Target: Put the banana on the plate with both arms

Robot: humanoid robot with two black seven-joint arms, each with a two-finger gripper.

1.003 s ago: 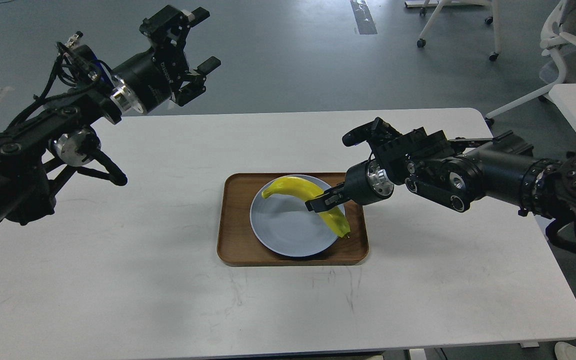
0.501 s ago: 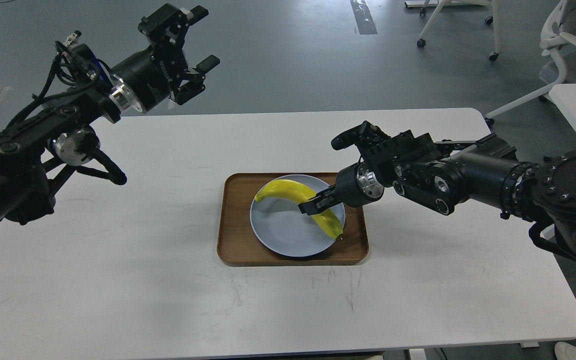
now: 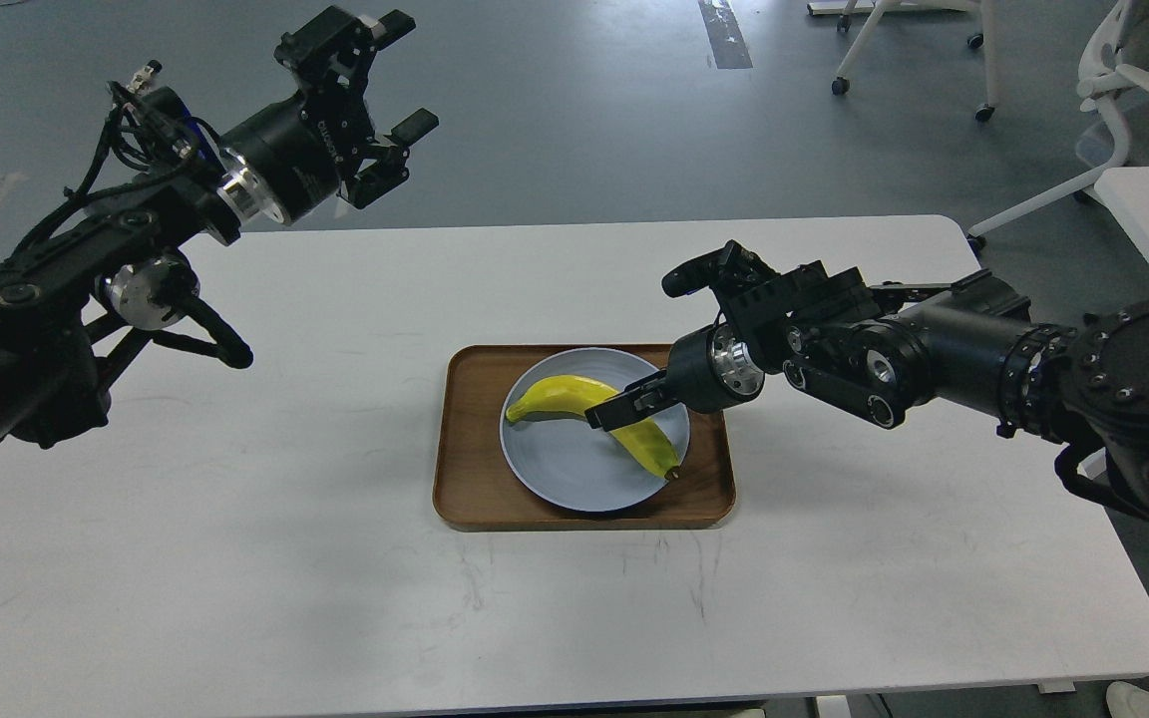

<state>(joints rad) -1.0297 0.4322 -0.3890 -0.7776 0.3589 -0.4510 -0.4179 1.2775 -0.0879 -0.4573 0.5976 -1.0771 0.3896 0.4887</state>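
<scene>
My right gripper [image 3: 617, 411] is letting go of the banana [image 3: 589, 409] on the plate [image 3: 560, 469]; my left gripper [image 3: 400, 75], at ten o'clock, hangs with fingers apart.

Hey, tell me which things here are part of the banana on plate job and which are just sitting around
Part of the job:
banana
plate
right gripper, letting go of the banana
left gripper, open, raised beyond the table's far edge

Just around:
wooden tray under the plate
white table
office chairs on the floor behind

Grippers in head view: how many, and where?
2. The left gripper is open, raised beyond the table's far-left edge. The right gripper is letting go of the banana over the plate.
</scene>
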